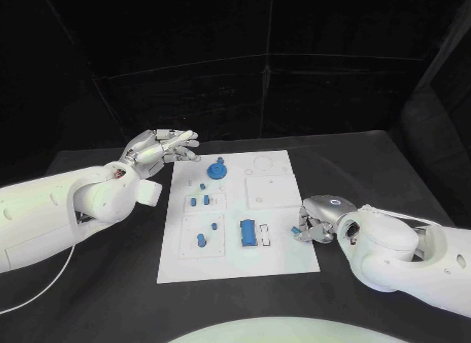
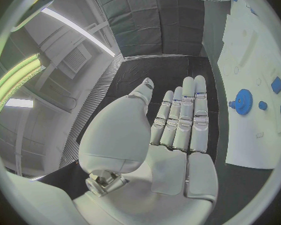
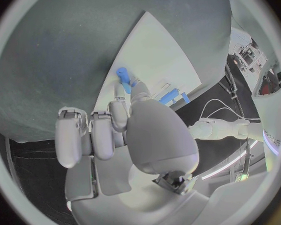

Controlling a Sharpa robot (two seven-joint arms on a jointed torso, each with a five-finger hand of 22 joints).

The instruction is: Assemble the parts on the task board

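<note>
The white task board (image 1: 271, 261) lies mid-table. A blue gear (image 1: 216, 171) stands near its far end, and the left wrist view shows this gear (image 2: 242, 101) too. Small blue pegs (image 1: 200, 201) sit in the board's left column. A blue block (image 1: 248, 234) lies nearer the front. My left hand (image 1: 160, 150) hovers off the board's far left corner with its fingers stretched out and nothing in it; the palm (image 2: 178, 130) faces the camera. My right hand (image 1: 319, 218) is at the board's right edge and pinches a small blue part (image 3: 123, 79) between thumb and finger, well above the board (image 3: 159, 60).
Black tabletop (image 1: 91, 293) surrounds the board on all sides. A white square plate (image 1: 269, 191) sits on the board's right half. More blue pieces (image 2: 277, 84) lie on the near side of the gear.
</note>
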